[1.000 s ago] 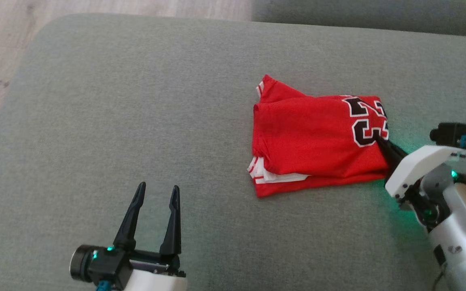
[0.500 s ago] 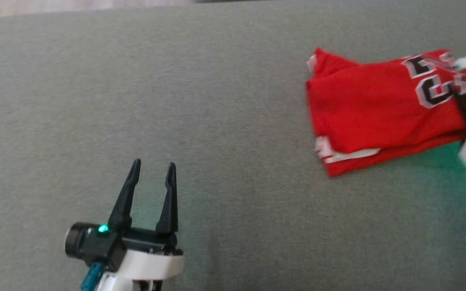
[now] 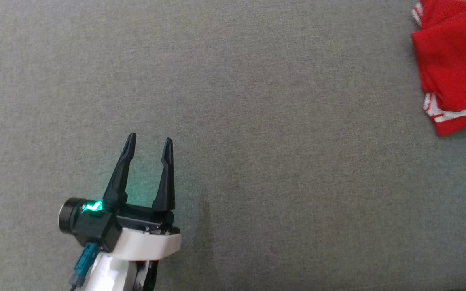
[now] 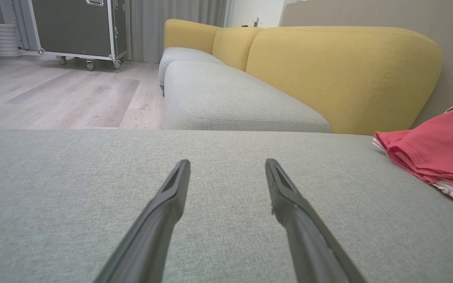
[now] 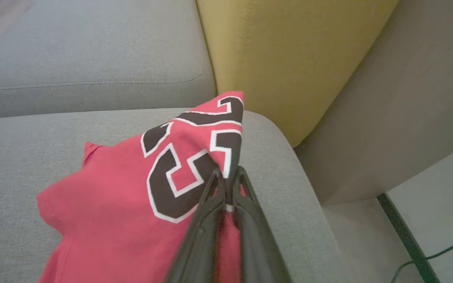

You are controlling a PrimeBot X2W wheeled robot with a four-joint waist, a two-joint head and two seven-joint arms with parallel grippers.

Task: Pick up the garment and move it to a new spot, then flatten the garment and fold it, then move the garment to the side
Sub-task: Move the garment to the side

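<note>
- The jersey [image 3: 455, 60] is already a compact, layered packet, so picking up, flattening and folding look done. What seems to be in hand is the last step: moving it to the side.
- It lies at the far right of the grey sofa cushion [image 3: 257, 101], cut off by the head view's upper right edge and well apart from the left arm.
- In the right wrist view the jersey [image 5: 112, 188] sits near the cushion's rounded end, close to the yellow backrest [image 5: 281, 51].
- The right fingers [image 5: 203, 232] are pressed together and pinch a corner of the cloth just beside the black-and-white number. That corner is pulled up into a small peak while the rest sags onto the cushion.
- The left fingers [image 3: 167, 169] are spread wide and hold nothing — they hang low over bare cushion, pointing away from the robot.
- What appears to be left: set the pinched corner down flat, let go, and draw the arm clear without dragging the top layer open.
- The jersey is red, with white-trimmed edges showing at the lower left of the stack. In the left wrist view its folded edge [image 4: 439, 145] shows several thin layers, slightly uneven — soft cloth that could slip apart if tugged by one corner.
</note>
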